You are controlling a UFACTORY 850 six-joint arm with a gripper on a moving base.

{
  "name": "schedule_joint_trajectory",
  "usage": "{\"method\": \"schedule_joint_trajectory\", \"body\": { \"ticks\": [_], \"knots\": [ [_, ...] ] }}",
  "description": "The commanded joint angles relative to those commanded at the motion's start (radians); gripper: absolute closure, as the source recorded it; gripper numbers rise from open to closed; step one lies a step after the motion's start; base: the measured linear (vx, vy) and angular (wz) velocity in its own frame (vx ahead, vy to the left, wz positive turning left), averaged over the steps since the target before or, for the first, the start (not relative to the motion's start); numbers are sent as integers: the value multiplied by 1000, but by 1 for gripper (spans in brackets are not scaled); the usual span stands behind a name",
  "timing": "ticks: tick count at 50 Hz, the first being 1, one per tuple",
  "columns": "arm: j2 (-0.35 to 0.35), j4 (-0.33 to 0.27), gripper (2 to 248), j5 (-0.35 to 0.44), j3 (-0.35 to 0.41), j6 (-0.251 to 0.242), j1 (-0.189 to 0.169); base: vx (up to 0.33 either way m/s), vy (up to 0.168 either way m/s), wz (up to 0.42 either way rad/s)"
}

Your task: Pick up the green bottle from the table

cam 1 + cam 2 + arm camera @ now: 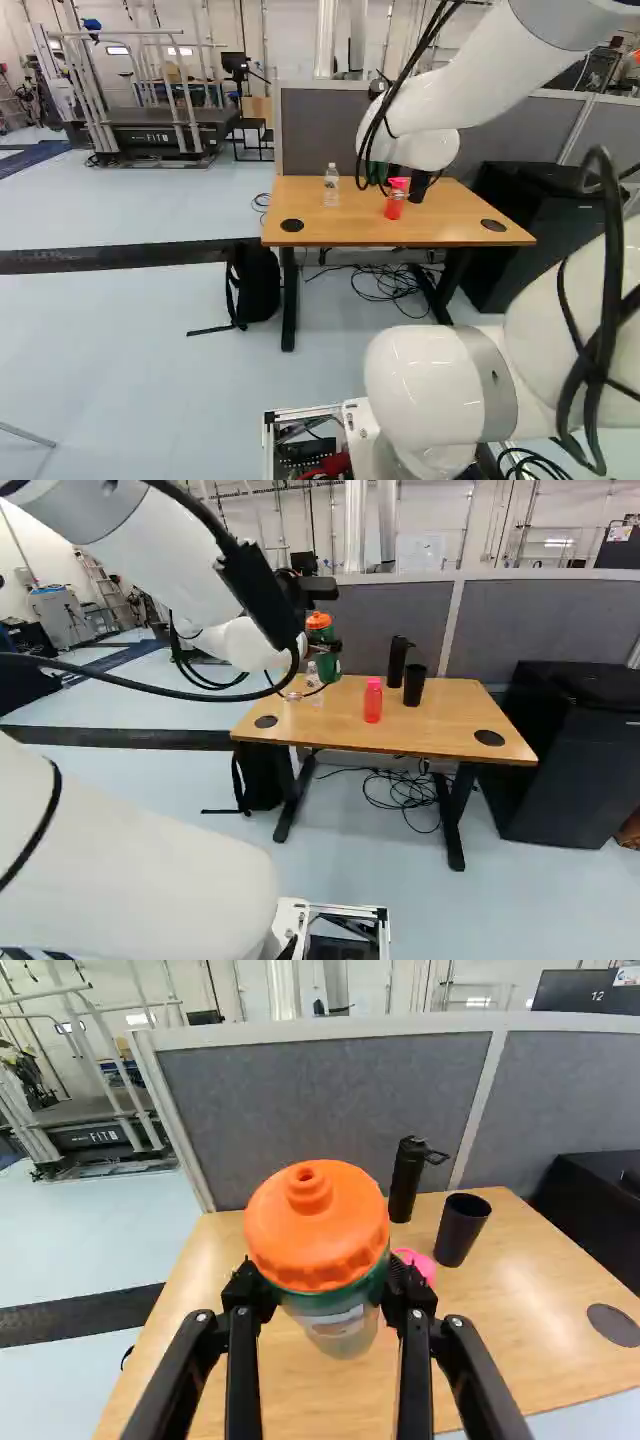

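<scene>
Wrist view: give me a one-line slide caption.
Gripper shut on an orange-capped green bottle, with a black flask and a black cup standing on the wooden table beyond.

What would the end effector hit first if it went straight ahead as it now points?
Holding the green bottle, the end effector would probably meet the grey divider first, though the table might come sooner; depth, and whatever the bottle hides, are unclear.

And here's the wooden table (450, 720), pale blue floor (130, 350) all around it! Grey partition (545, 620) right behind it, white wall (295, 40) farther beyond; black cabinet (565, 780) to its right, backpack (262, 778) by its left leg, cables (405, 792) underneath, treadmill (160, 135) well beyond, leftward.
</scene>
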Motion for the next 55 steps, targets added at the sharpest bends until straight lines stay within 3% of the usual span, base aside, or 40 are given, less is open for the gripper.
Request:
{"method": "schedule_joint_trajectory", "body": {
  "ticks": [28,55],
  "knots": [
    [-5,-11,128,50,53,0,15,0,0,0],
    [-18,-38,128,178,186,0,52,0,0,0]
  ]
}}
